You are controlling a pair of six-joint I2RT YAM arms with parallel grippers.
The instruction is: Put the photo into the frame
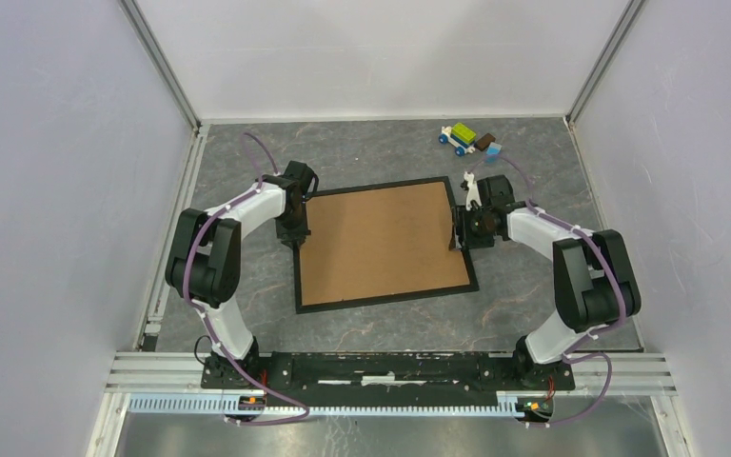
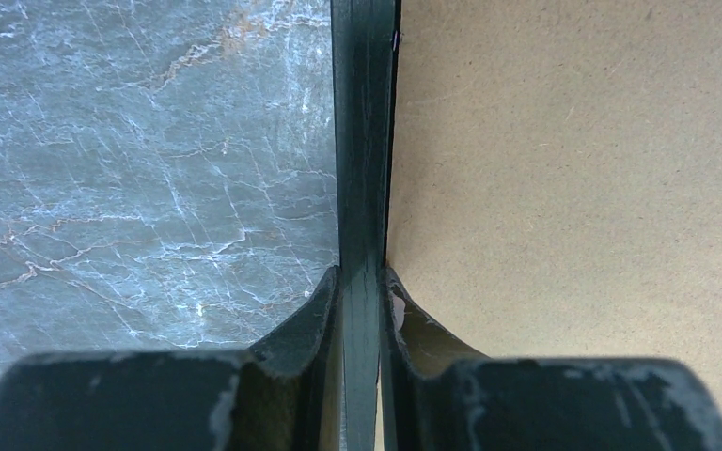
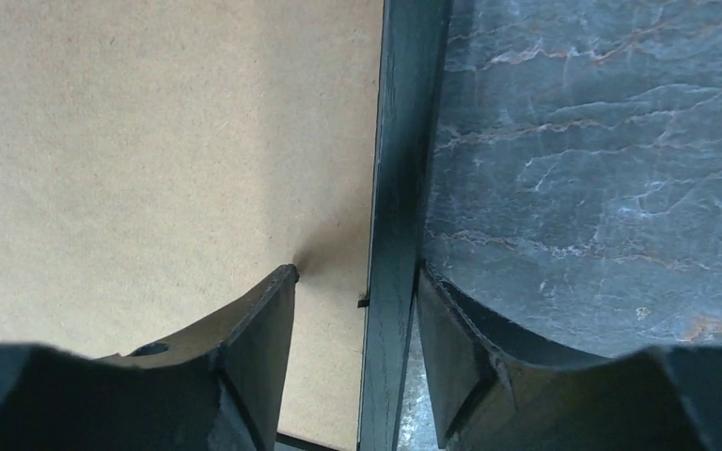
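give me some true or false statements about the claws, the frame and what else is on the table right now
1. The left claw is closed on the left rail of the frame. True.
2. The right claw is clamped tight on the right rail. False: it straddles the rail, and its inner finger stands apart from it over the board.
3. The cat photo lies face up inside the frame. False: only the brown backing board shows inside it.
4. A small brick toy sits on the table beyond the frame's far right corner. True.
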